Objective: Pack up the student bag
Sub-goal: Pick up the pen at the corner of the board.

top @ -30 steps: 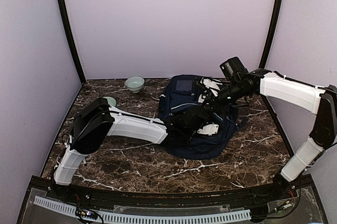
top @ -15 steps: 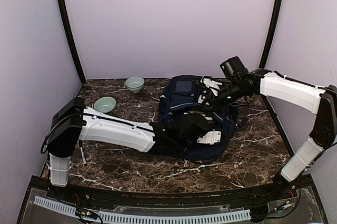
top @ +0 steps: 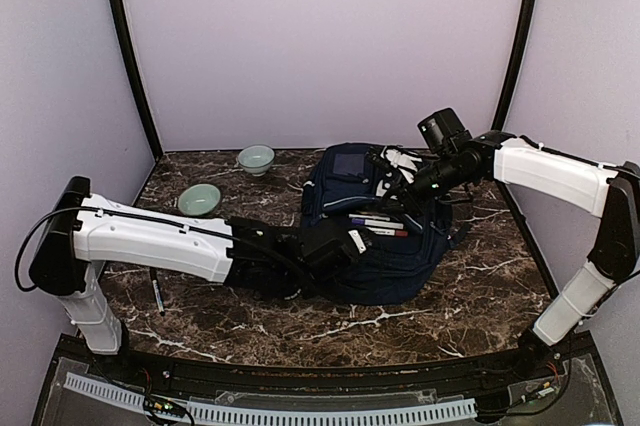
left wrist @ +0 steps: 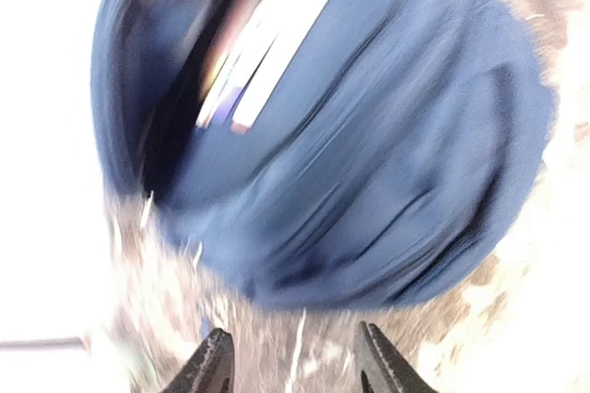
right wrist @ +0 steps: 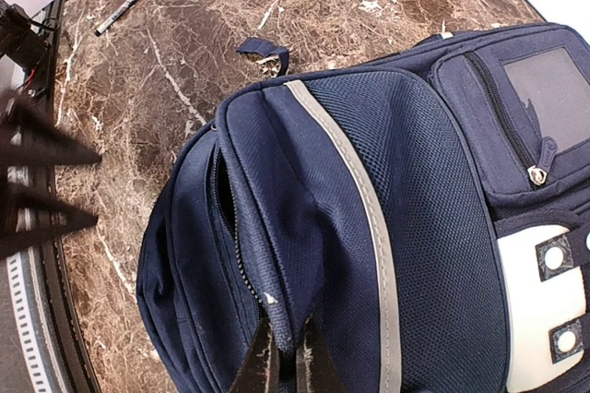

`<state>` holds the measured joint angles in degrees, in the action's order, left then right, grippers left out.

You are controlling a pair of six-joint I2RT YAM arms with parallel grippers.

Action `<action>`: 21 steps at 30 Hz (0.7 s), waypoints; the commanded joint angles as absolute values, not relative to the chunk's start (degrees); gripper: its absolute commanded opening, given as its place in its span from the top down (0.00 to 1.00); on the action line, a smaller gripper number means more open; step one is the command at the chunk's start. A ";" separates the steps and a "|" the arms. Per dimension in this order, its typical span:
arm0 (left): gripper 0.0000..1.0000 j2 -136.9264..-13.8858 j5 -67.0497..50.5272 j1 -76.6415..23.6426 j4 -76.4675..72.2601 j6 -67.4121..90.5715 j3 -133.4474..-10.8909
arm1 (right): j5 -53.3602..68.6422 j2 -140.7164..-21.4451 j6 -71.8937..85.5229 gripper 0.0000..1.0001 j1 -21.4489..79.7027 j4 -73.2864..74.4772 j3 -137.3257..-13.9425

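The student bag (top: 402,258) lies flat at the table's middle, navy with a pale stripe and white patch. Markers (top: 378,225) lie in its open pocket, seen blurred in the left wrist view as markers (left wrist: 267,42) inside the bag (left wrist: 387,135). My left gripper (top: 352,244) is at the bag's left edge, open and empty; its gripper (left wrist: 295,367) hovers over marble just short of the fabric. My right gripper (top: 396,182) is over the bag's middle. In its wrist view that gripper (right wrist: 288,361) is shut on a fold of the bag (right wrist: 442,208) beside the zip, holding the pocket open.
Two pale green bowls stand at the back left, one bowl (top: 256,158) by the wall and another bowl (top: 199,199) nearer. A black pen (top: 157,294) lies on the marble at the left, also seen as a pen (right wrist: 129,5). A small blue scrap (right wrist: 263,50) lies near the bag.
My left gripper has opened and pulled back left off the bag, its arm swinging low across the table. Markers now show in the bag's pocket. The right gripper has held still.
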<state>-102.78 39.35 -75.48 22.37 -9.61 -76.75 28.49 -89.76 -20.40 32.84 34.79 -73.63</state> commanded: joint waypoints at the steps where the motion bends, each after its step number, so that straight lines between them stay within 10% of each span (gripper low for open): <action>1: 0.55 -97.94 38.00 -68.62 39.72 14.17 -74.68 | 30.72 -89.11 -19.80 1.00 32.52 32.91 -73.78; 21: 0.48 -73.87 16.43 -31.59 41.32 41.31 -49.37 | 30.40 -88.89 -20.04 1.00 32.28 32.78 -73.39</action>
